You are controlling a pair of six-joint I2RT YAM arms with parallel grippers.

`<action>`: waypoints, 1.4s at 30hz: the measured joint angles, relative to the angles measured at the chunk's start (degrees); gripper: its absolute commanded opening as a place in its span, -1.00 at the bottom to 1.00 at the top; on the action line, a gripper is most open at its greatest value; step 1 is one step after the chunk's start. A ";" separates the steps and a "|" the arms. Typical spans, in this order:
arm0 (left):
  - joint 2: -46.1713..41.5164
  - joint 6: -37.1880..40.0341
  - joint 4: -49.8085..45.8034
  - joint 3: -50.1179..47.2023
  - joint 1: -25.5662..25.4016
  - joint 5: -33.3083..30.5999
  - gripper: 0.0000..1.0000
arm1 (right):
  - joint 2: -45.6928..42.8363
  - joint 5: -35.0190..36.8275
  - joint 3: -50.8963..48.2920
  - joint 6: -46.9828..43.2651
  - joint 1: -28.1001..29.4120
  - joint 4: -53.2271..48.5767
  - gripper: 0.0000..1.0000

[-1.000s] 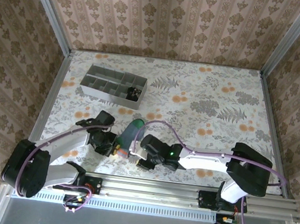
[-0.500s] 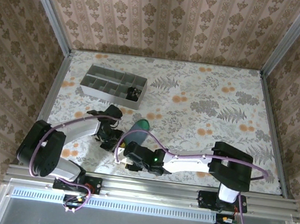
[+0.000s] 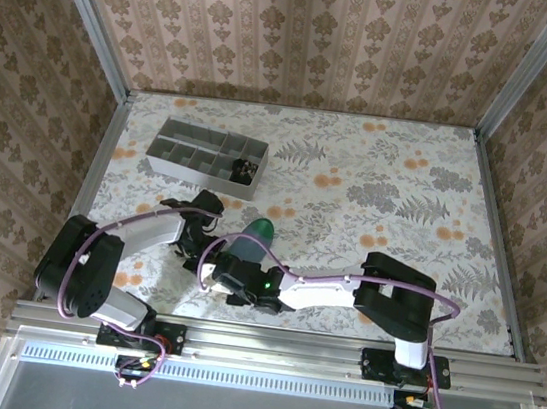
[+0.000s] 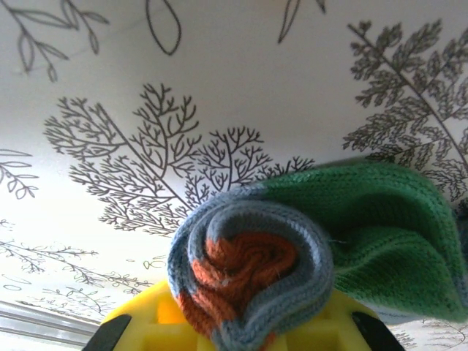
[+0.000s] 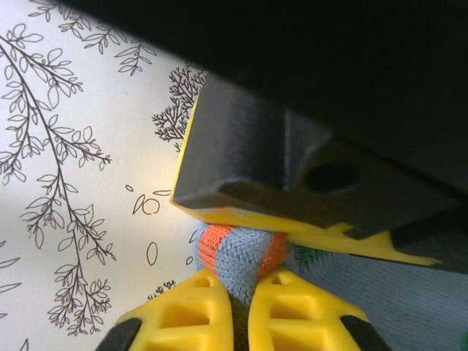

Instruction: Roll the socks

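Though tray (image 3: pixel 196 176) (grey) well apart, left end effector (image 4: pixel 245 330) around sock (image 4: pixel 252 263).

Sock (image 3: pixel 258 229) largely hidden from above; dark tray item (image 3: pixel 245 171) too small to tell

Floral table (image 3: pixel 390 164) with grey tray (image 3: pixel 194 177), possibly sock (image 3: pixel 260 229)

Coarse knitted sock (image 4: pixel 248 267), smooth plastic left claw (image 4: pixel 238 333).
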 measured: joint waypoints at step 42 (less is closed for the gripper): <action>-21.55 8.52 5.22 -6.08 0.57 -4.59 -0.09 | 0.46 -46.56 -5.64 28.13 -19.78 5.68 -1.00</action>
